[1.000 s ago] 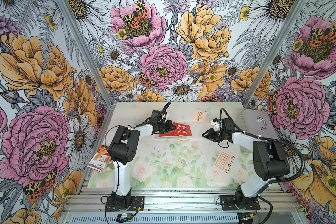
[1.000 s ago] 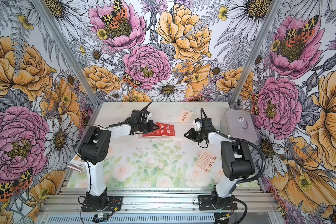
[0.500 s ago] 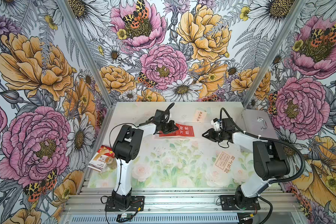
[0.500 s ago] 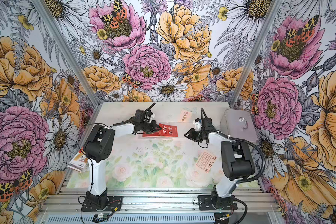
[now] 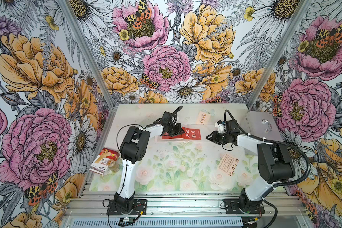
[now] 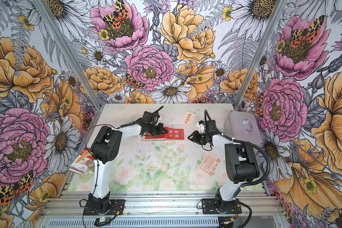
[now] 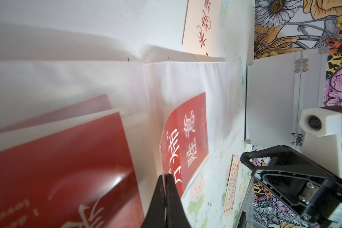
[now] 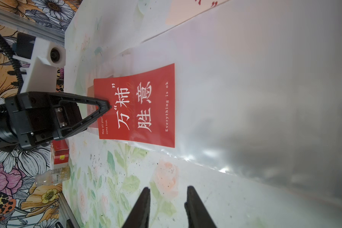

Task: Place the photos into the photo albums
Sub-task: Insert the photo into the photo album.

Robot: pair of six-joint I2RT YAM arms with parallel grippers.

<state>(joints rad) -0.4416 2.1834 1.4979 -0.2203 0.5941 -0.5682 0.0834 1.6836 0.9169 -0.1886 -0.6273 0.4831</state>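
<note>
Two robot arms work at a photo album on a flower-printed counter (image 5: 166, 177).

The album (image 8: 245, 69) lies open, and its glossy clear plastic sleeve pages catch the light. A stiff red card (image 5: 192, 133) printed with white Chinese characters sits part-way inside one sleeve, its outer end bare and curling slightly upward. The left pincer (image 8: 109, 104), black and tapered, is closed tight with its tips pinching that bare end. The right pincer (image 8: 168, 190) hangs just beside the album's other edge, partly apart and empty. A far cream card (image 5: 203, 117) lies flat at the album's back edge. A near cream card (image 5: 228, 164) lies close to the right arm. A smooth silver metal case (image 5: 259, 126) sits on the right side. A red-and-white carton (image 5: 105, 161) and a small clear bottle (image 8: 51, 175) lie on the left.
</note>
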